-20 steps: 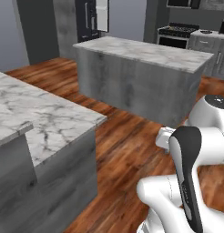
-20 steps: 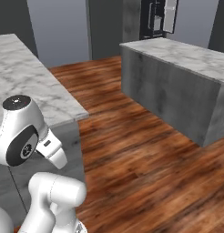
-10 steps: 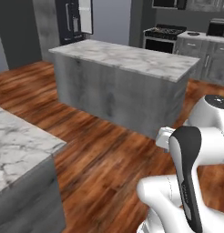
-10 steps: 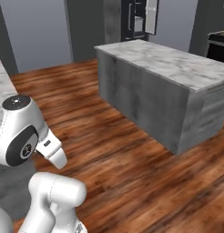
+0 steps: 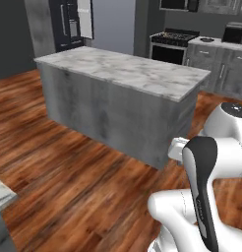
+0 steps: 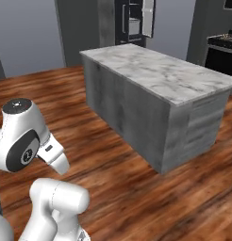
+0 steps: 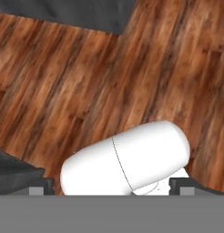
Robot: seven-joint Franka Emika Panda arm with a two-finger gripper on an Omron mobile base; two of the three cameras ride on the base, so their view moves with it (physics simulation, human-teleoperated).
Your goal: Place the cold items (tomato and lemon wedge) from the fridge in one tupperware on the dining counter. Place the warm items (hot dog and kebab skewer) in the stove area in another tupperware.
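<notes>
Arm over wood floor, beside the island

Claw (image 7: pixel 112 189) wide open, holding nothing. Fridge (image 5: pixel 74 22) stands behind the island (image 5: pixel 125 74), door apparently ajar; stove (image 5: pixel 173 45) to the island's right.

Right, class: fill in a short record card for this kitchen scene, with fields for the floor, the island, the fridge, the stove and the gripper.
floor: brown wood planks
island: marble-topped block with plain grey sides, standing mid-room
fridge: dark, at the back wall, door open, pale shelves showing
stove: black range at the back, beside grey cabinets
gripper: open, holding nothing, pointing at the floor
</notes>
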